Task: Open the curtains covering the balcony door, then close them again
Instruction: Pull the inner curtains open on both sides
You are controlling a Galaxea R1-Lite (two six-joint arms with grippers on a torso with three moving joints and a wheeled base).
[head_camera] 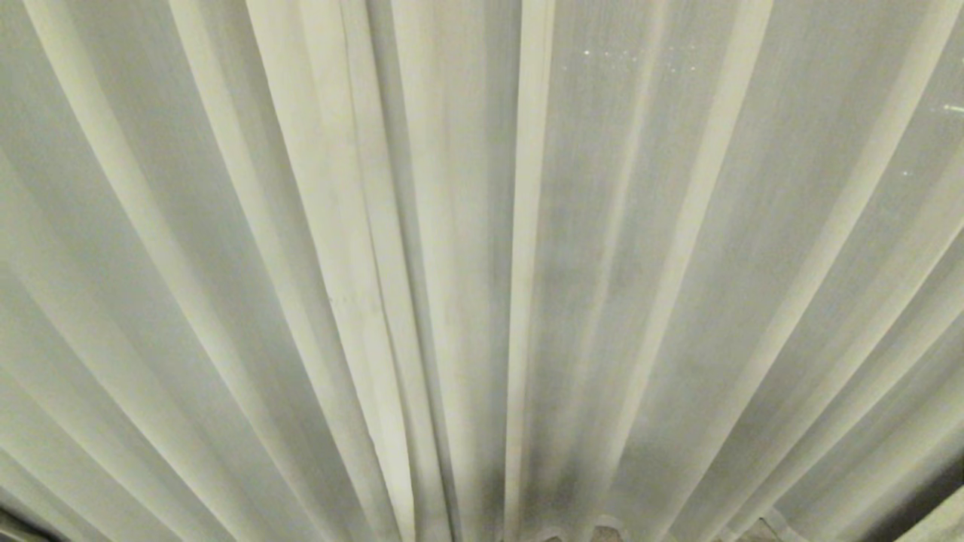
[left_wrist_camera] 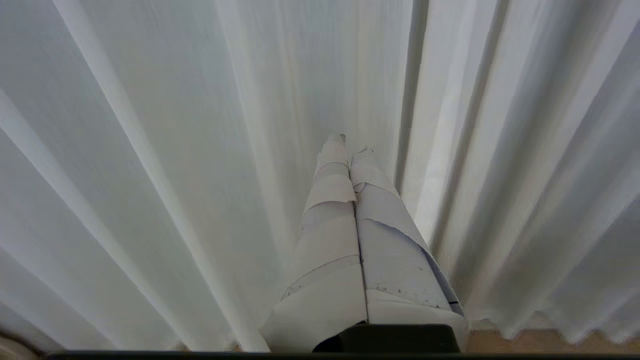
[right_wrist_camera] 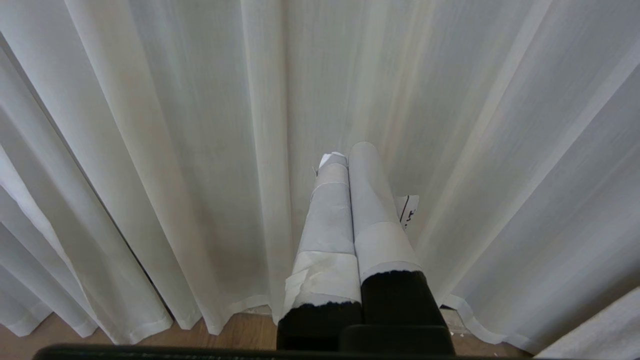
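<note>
You are looking at the curtains [head_camera: 482,271] filling your whole head view, drawn shut and hiding whatever is behind them. Neither arm is showing there. The left gripper [left_wrist_camera: 350,145] and right gripper [right_wrist_camera: 350,152] are pointing at the pleats, jaws pressed together, holding nothing. Wooden floor [right_wrist_camera: 240,332] is peeking under the hems.

Floor [right_wrist_camera: 240,335]: brown wood boards; hemmed bottom edges of the curtains [right_wrist_camera: 200,150] hang at its surface, contact unclear.
</note>
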